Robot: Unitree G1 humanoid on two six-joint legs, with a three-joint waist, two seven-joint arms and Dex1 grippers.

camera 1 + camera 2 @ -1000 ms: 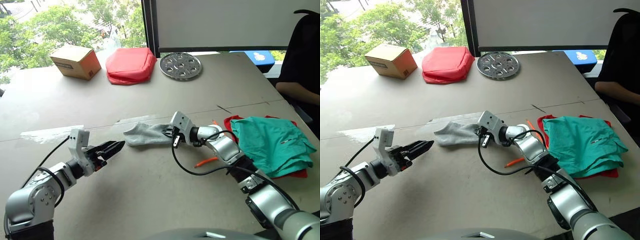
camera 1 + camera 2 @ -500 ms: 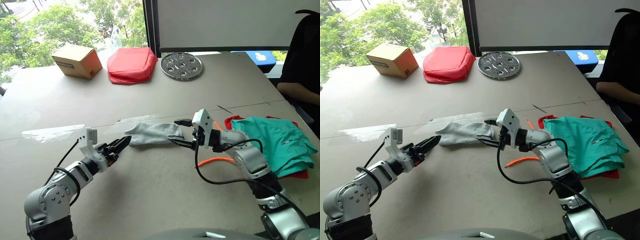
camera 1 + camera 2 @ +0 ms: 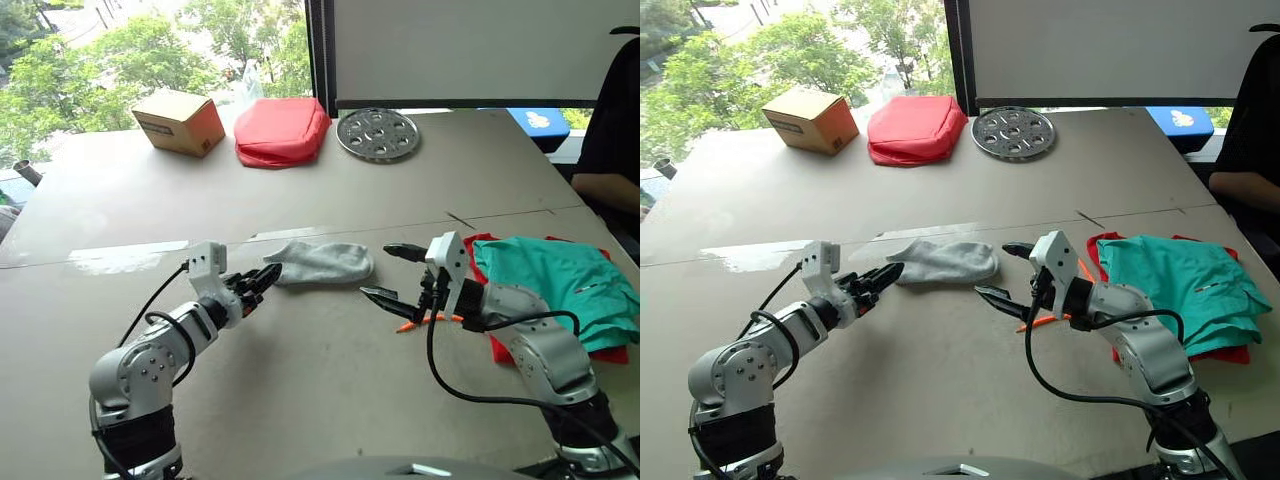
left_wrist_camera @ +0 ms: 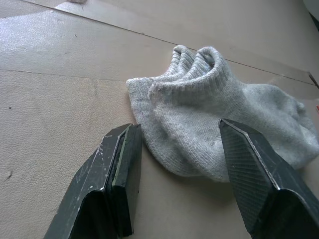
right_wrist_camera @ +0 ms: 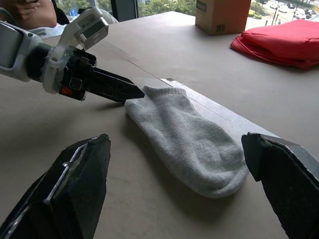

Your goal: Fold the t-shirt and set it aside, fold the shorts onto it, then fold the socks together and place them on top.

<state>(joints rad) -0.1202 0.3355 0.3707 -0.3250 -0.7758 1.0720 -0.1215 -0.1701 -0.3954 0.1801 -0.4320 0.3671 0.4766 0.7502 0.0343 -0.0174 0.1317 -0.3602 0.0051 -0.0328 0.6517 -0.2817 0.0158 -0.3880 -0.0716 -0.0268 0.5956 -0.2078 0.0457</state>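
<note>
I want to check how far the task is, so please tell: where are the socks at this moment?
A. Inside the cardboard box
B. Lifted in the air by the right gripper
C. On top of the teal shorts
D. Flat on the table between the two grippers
D: the socks lie flat on the table, with the open left gripper at the cuff end and the open right gripper apart from the toe end.

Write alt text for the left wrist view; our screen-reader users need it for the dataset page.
The left gripper is open, its two black fingers straddling the cuff end of the grey-white socks, which lie stacked flat on the tan table. Neither finger is closed on the cloth.
</note>
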